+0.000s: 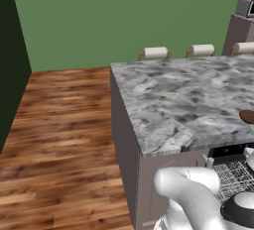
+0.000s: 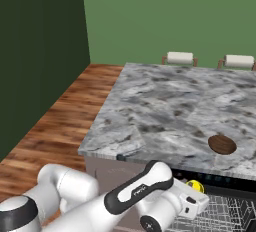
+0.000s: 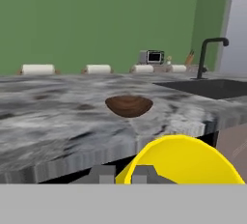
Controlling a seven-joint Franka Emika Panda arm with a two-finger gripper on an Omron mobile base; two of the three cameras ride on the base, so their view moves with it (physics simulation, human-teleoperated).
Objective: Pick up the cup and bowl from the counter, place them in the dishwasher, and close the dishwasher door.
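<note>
Grey-white marbled counter [image 2: 165, 111] stands on wood floor [image 1: 59, 140] before green walls [image 1: 124, 11]; the bowl [image 2: 222, 144] sits near its front edge. The gripper [image 3: 124, 174] is clamped on the cup [image 3: 181, 162], over the dishwasher [image 2: 220, 211] rack

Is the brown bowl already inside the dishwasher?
No, the bowl rests on the marbled counter, above the dishwasher rack seen in the right base view.
</note>
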